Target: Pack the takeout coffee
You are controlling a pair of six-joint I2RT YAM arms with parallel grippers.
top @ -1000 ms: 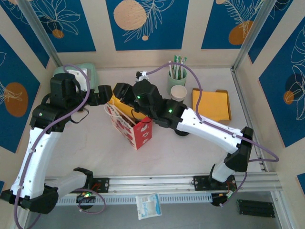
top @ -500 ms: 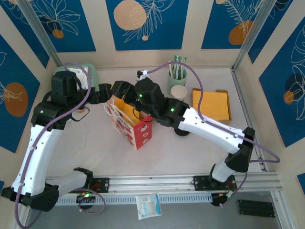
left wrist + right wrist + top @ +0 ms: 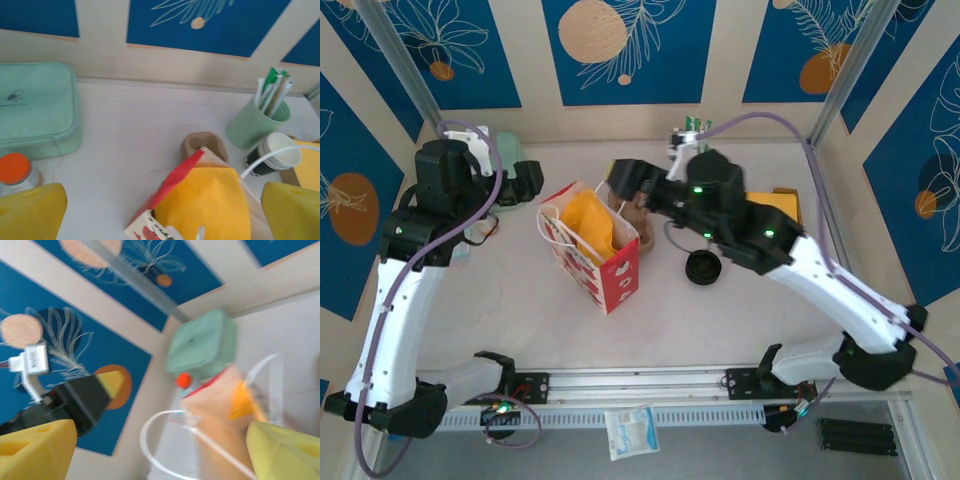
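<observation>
A tan-brown molded pulp cup carrier sits on the table just behind the red paper bag; the bag hides its rim. It shows as a brown shape in the top view. A round black lid lies on the table right of the bag. A yellow packet fills the bag. My right gripper hovers open above the carrier, with nothing between its fingers. My left gripper is open and empty, left of the bag.
A mint-green case and an orange-capped bottle lie at the back left. A mint-green cup of sticks and a black-sided cup stand at the back right, beside yellow envelopes. Walls enclose three sides.
My right gripper has drawn back to the right from over the bag and its jaws have widened. My left gripper has pulled away to the left. The bag's mouth is now uncovered.
</observation>
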